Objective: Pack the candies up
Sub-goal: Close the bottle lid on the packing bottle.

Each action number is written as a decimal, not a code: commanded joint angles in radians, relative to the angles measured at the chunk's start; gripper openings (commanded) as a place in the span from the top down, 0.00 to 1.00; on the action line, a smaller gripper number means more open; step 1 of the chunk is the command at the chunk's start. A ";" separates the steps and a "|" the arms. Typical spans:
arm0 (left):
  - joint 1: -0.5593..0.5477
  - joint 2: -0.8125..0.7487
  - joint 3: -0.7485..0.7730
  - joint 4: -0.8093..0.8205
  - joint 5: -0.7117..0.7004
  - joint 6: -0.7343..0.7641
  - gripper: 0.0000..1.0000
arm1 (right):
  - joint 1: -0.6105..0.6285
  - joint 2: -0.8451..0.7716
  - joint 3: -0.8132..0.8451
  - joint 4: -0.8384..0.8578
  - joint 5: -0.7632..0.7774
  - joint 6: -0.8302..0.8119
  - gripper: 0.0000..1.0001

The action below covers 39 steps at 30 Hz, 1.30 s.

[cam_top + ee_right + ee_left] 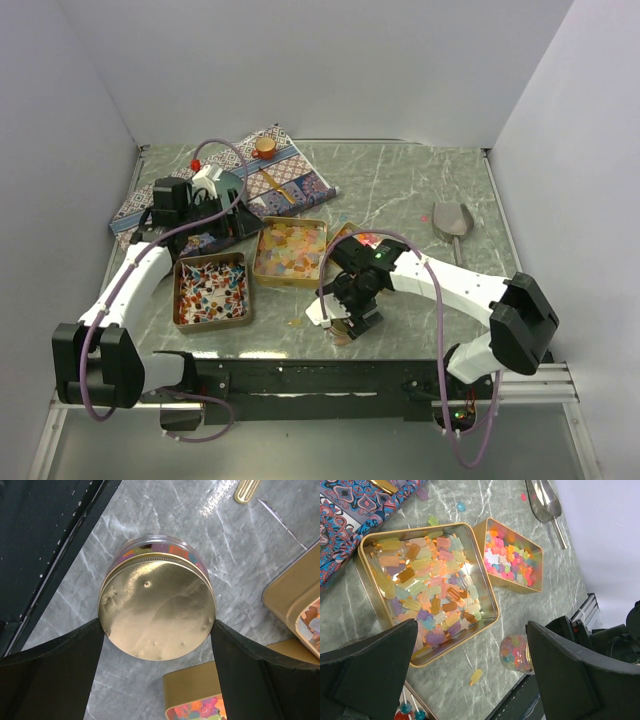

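Viewing: I log three tins.
Left tin point(177, 295): red-white-black candies point(210, 288).
Middle tin point(489, 597): pale squares point(425, 585).
Right tin point(527, 550): bright pink-orange pieces point(510, 562).
Jar point(157, 612): lidded, right gripper point(157, 625) clamped on it.
Left gripper point(470, 627): fingers apart over middle tin.

We count three shallow gold rectangular tins point(285, 281); one gold-lidded clear round jar point(157, 611); one silver metal scoop point(452, 219); one patterned blue cloth point(290, 165); one orange cup point(265, 146); two black tools, left tool point(471, 630) and right tool point(157, 622); multicoloured candies point(435, 585) beyond counting.

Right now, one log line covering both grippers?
left gripper: open, empty, above tin of pale candies | right gripper: shut on gold-lidded jar | jar upright on table
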 commanded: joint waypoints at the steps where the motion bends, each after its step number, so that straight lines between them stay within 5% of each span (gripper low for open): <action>1: 0.008 -0.027 -0.006 0.057 0.026 -0.022 0.03 | 0.019 -0.009 0.002 -0.008 0.011 -0.001 0.20; 15: 0.010 -0.033 -0.028 0.071 0.029 -0.028 0.03 | 0.074 0.059 0.016 0.045 0.049 0.101 0.20; 17: 0.010 -0.034 -0.026 0.071 0.030 -0.030 0.03 | 0.077 0.049 0.016 0.053 0.052 0.124 0.16; 18: 0.010 -0.036 -0.026 0.071 0.032 -0.030 0.03 | 0.077 0.034 0.016 0.058 0.055 0.147 0.00; 39: 0.010 -0.100 -0.085 0.111 0.041 -0.051 0.03 | -0.048 -0.188 -0.162 0.004 0.152 0.253 0.00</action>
